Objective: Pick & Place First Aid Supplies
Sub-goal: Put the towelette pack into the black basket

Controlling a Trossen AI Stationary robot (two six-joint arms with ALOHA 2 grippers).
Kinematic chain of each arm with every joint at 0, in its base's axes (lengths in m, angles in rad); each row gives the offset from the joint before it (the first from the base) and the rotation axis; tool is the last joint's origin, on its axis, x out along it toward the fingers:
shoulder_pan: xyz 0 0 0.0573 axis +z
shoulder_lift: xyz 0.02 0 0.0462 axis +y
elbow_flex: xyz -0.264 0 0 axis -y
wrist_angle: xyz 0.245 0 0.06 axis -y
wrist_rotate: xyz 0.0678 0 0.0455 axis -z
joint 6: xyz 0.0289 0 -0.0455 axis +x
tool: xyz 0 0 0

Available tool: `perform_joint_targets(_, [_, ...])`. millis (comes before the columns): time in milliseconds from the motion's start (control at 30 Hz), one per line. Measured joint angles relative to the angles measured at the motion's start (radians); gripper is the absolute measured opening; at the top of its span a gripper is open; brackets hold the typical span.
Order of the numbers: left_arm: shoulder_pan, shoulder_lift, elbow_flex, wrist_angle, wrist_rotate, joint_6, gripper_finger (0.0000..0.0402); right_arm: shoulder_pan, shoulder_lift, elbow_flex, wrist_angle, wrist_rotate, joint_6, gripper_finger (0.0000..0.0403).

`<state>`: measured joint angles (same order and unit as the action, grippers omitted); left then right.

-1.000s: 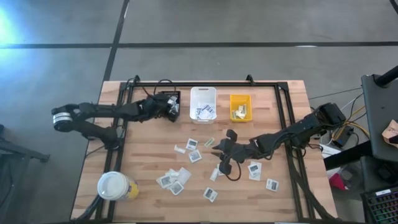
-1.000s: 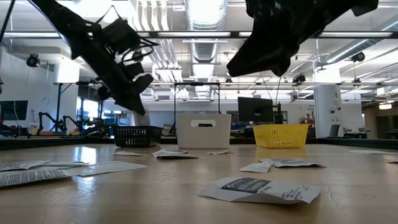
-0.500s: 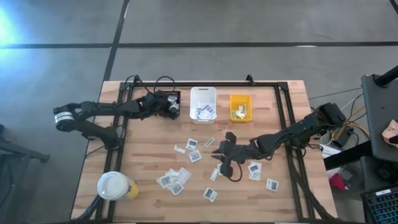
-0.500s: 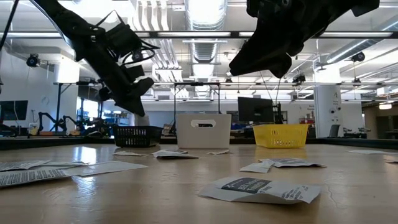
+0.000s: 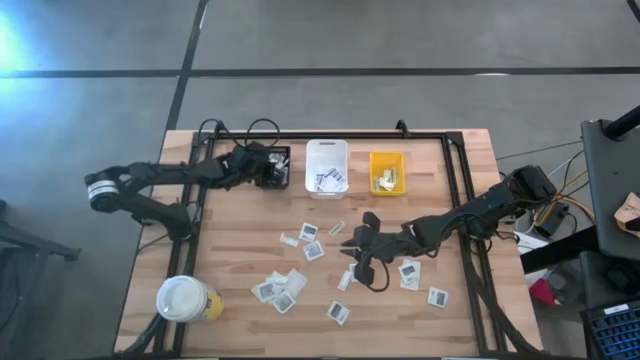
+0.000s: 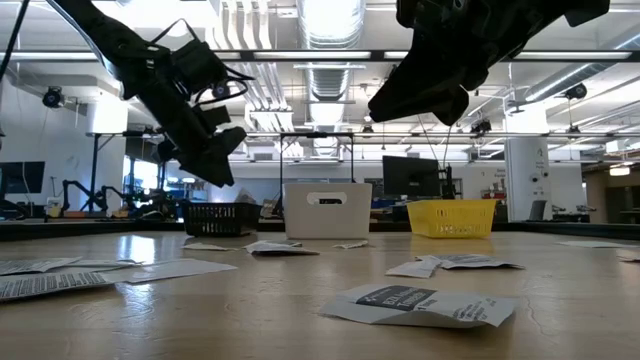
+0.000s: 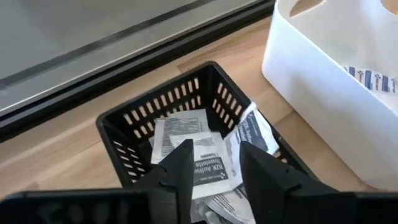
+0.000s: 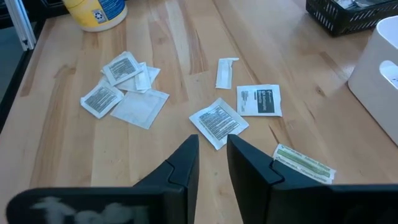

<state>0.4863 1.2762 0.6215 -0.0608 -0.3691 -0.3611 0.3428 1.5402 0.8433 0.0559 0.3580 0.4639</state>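
Several first aid packets lie flat on the wooden table: a cluster [image 5: 278,288], white squares with dark print [image 8: 217,121] [image 8: 259,99], and a yellow-green strip [image 8: 305,163]. My left gripper [image 7: 216,168] hangs open over the black bin [image 7: 124,134], at the table's far left [image 5: 272,168], with nothing between its fingers. Printed packets [image 7: 199,158] lie inside that bin. My right gripper [image 8: 212,155] hovers above the table's middle [image 5: 352,250]. It is open by a narrow gap and holds nothing. The printed packets lie on the table in front of it.
A white bin [image 5: 326,165] with blue-striped packets and a yellow bin [image 5: 387,172] stand beside the black bin along the far edge. A large white-lidded cup [image 5: 183,298] stands at the near left corner. A black frame rail [image 5: 330,133] runs along the far side.
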Motion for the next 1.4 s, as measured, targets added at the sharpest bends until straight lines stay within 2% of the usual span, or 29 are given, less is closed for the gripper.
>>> perform_joint_targets(67, [0.001, -0.006, 0.007, -0.002, 0.019, -0.006, 0.0133, 0.0, 0.0, 0.0, 0.0, 0.0, 0.0, 0.0082])
perform_joint_targets(233, [0.0, -0.03, 0.042, 0.0, 0.225, 0.029, 0.0136, 0.0, 0.0, 0.0, 0.0, 0.0, -0.002, 0.0073])
perform_joint_targets(333, [-0.012, -0.047, 0.06, 0.003, 0.286, 0.047, 0.0133, 0.0, 0.0, 0.0, 0.0, 0.0, -0.004, 0.0067])
perform_joint_targets(600, [-0.038, -0.03, 0.051, 0.003, 0.297, 0.048, 0.0131, 0.0, 0.0, 0.0, -0.001, 0.001, -0.003, 0.0066])
perform_joint_targets(867, [-0.036, 0.01, 0.029, 0.003, 0.26, 0.032, 0.0121, 0.0, 0.0, 0.0, 0.0, 0.001, 0.001, 0.0077])
perform_joint_targets(1067, [-0.024, 0.012, 0.029, 0.006, 0.17, 0.054, 0.0113, 0.0, 0.0, 0.0, 0.0, 0.001, 0.006, 0.007])
perform_joint_targets(1267, [0.005, 0.012, 0.029, 0.008, 0.158, 0.054, 0.0107, 0.0, 0.0, 0.0, 0.0, 0.001, 0.008, 0.0064])
perform_joint_targets(1400, [-0.007, 0.011, 0.029, 0.066, 0.162, 0.104, 0.0105, 0.0, 0.0, 0.0, 0.0, 0.001, 0.008, 0.0068])
